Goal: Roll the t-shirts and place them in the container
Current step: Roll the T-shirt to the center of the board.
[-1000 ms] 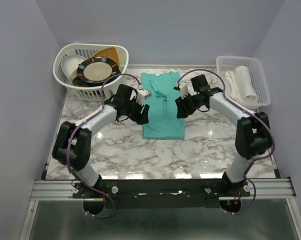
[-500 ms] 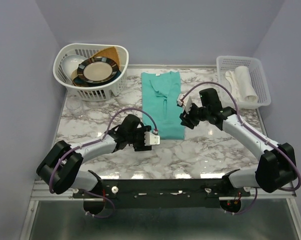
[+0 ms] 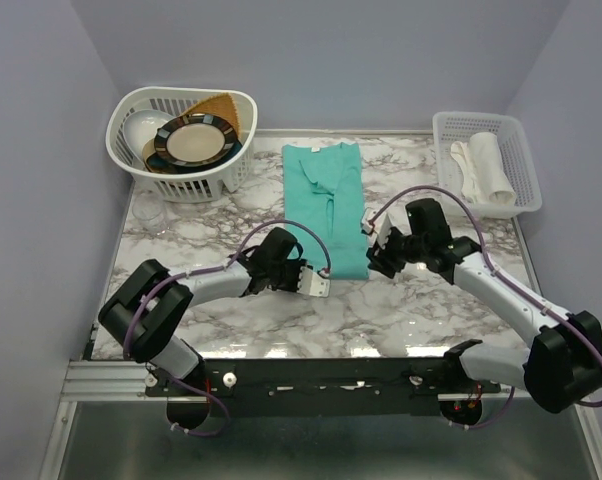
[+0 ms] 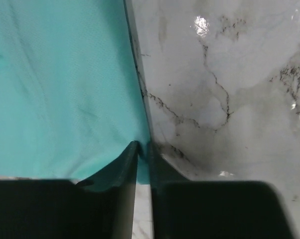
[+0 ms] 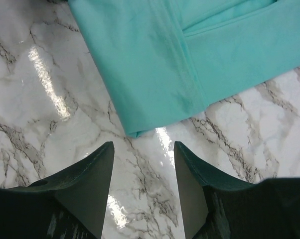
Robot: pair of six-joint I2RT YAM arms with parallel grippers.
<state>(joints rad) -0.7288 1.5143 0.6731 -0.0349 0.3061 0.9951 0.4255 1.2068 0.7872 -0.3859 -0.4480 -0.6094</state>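
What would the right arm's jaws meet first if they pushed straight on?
Probably the near corner of the t-shirt, just ahead of the right gripper, jaws open; depth is unclear, so it might touch the bare table first.

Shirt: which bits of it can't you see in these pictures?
Top view: near left corner of the shirt, under the left gripper.
Left wrist view: all but a strip by the hem, cut off by the frame.
Right wrist view: the far part, cut off by the frame.

Marble table point(image 3: 381, 320), teal t-shirt point(image 3: 326, 200) between left gripper point(image 4: 142, 144) and right gripper point(image 5: 143, 145), dish basket point(image 3: 196, 186) beyond left, towel basket point(image 3: 481, 116) beyond right
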